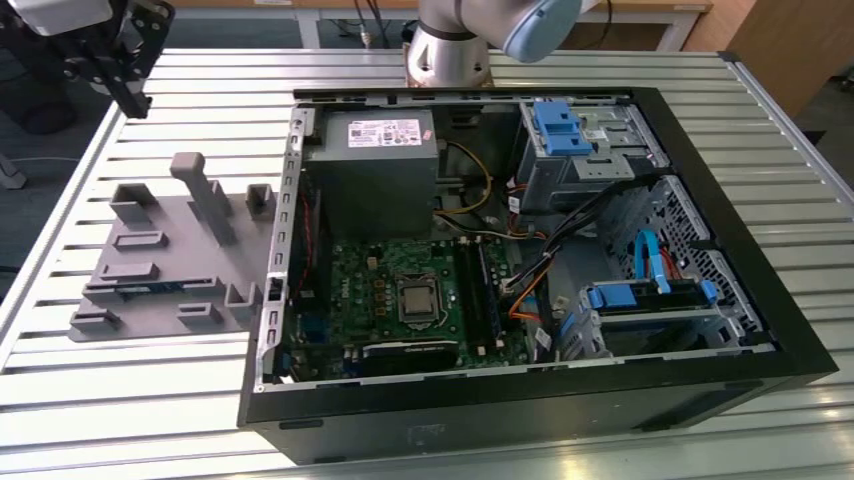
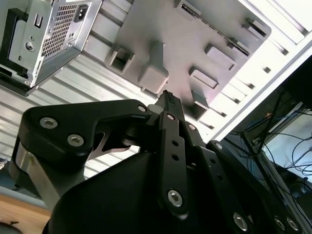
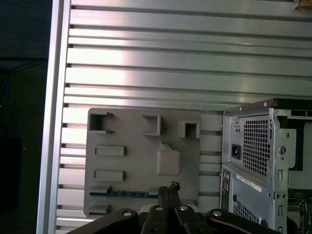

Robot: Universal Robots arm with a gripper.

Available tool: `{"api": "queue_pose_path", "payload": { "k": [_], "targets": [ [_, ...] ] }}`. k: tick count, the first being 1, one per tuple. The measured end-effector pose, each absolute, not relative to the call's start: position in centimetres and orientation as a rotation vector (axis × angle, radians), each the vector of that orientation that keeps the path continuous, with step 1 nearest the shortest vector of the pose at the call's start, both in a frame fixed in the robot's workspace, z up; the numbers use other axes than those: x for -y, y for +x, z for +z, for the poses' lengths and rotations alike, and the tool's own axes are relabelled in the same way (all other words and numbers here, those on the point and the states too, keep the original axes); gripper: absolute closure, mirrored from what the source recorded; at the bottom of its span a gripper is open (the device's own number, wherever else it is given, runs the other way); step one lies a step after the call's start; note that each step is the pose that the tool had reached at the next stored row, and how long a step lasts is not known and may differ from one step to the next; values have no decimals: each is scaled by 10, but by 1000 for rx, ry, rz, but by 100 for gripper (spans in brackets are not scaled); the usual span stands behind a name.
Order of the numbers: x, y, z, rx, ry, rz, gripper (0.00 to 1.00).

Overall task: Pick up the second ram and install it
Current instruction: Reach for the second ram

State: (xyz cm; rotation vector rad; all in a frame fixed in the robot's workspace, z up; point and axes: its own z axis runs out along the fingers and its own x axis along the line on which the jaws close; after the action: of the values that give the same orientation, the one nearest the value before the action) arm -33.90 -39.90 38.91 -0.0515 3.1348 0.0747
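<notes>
The second ram is a thin blue-green strip standing on edge in a slot of the grey holder tray. In the exterior view the ram shows near the tray's front left. My gripper hangs high above the table's far corner on the exterior view's left, well apart from the tray. Both wrist views show its black fingers pressed together with nothing between them, so the gripper is shut. In the second wrist view the gripper points toward the tray.
An open computer case lies on the slatted metal table, right of the tray. Inside are the green motherboard, black slot rails, a grey power supply and blue drive brackets. The arm's base stands behind the case.
</notes>
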Motion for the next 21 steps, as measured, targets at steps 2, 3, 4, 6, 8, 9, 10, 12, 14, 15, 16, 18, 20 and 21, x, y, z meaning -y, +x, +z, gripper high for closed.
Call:
{"api": "queue_pose_path", "payload": {
  "k": [2, 3, 4, 6, 8, 9, 10, 12, 14, 15, 16, 18, 20, 21],
  "targets": [
    [399, -343, 389, -3135, -51, 75, 89],
    [399, -345, 389, -3135, -52, 75, 89],
    [399, -346, 389, -3135, -52, 75, 89],
    [399, -350, 389, -3135, -52, 75, 89],
    [400, -352, 389, -3135, -52, 75, 89],
    [400, -353, 389, -3135, -52, 75, 89],
    [401, -353, 388, -3135, -52, 75, 89],
    [403, -355, 388, -3135, -52, 75, 89],
    [405, -357, 387, -3135, -51, 75, 89],
    [406, -358, 387, -3135, -51, 75, 89],
    [406, -359, 387, -3135, -52, 75, 89],
    [407, -362, 387, -3135, -51, 75, 89],
    [409, -365, 386, -3135, -52, 75, 89],
    [410, -366, 386, -3135, -52, 75, 89]
  ]
}}
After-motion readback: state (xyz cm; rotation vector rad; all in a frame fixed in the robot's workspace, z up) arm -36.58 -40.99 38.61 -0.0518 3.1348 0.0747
